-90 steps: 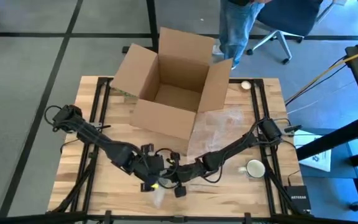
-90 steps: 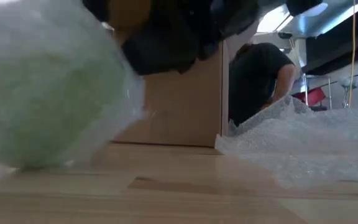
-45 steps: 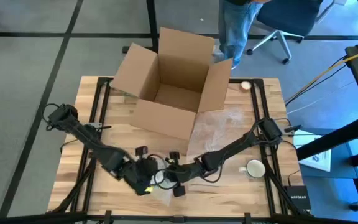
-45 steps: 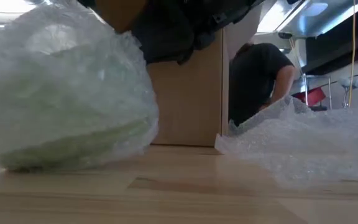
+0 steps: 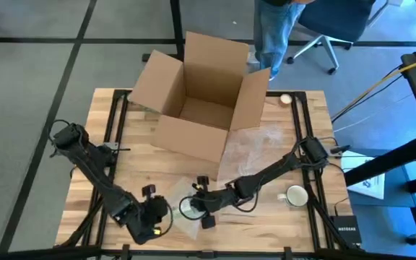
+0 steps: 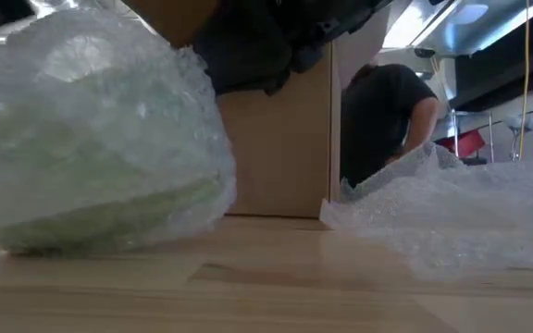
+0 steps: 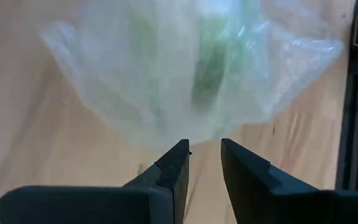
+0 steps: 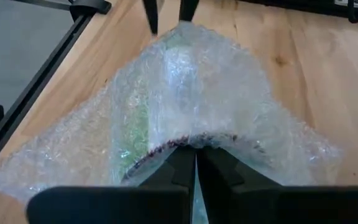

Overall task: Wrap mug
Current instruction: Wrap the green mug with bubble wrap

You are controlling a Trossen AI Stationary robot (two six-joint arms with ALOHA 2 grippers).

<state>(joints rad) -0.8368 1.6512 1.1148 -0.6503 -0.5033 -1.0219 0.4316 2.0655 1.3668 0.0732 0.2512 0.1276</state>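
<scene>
Green mug [image 8: 143, 121], swathed in bubble wrap [image 8: 241, 118], lies near the cardboard box [image 5: 197, 97]. Left hand [image 7: 202, 163] has backed off, narrowly open, empty; right hand [image 8: 196, 163] pinches the wrap. Loose ends likely remain.

A pale green mug [image 8: 135, 124] shows through clear, dimpled bubble wrap [image 8: 229, 99] on the light wooden table [image 5: 295, 137].

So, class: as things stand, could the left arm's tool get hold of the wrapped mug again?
Probably yes. The left tool sits just short of the wrapped mug, slightly open, with only bare table between. The right tool grips the wrap on the opposite side.
</scene>
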